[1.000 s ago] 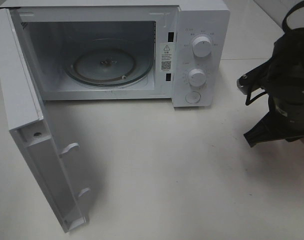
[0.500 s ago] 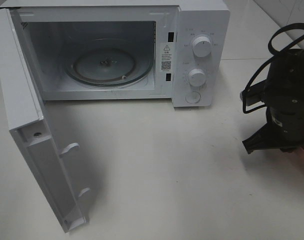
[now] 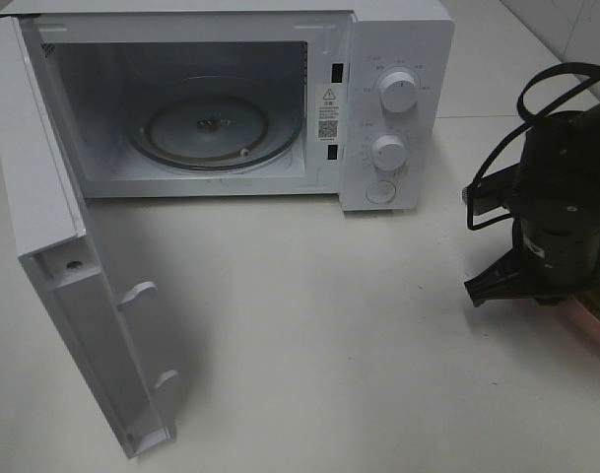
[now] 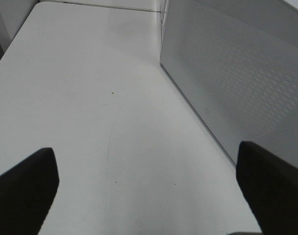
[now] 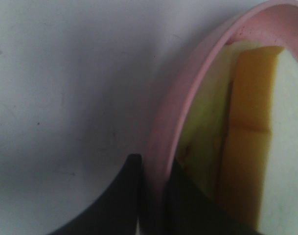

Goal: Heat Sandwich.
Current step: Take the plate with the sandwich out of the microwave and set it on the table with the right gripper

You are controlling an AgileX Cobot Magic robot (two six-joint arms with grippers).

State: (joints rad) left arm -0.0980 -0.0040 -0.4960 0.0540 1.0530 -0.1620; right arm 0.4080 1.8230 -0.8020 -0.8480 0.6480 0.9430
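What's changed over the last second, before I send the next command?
The right arm moved toward the near side and slightly left in the overhead view, and a sliver of the pink plate now shows beneath it. The right gripper is shut on the plate's rim, the sandwich on it. The microwave, its open door and the open left gripper look unchanged.

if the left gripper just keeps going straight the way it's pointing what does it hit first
Probably only the bare table. The open left gripper aims along it, and the microwave's perforated wall lies off to one side; depth is hard to judge.
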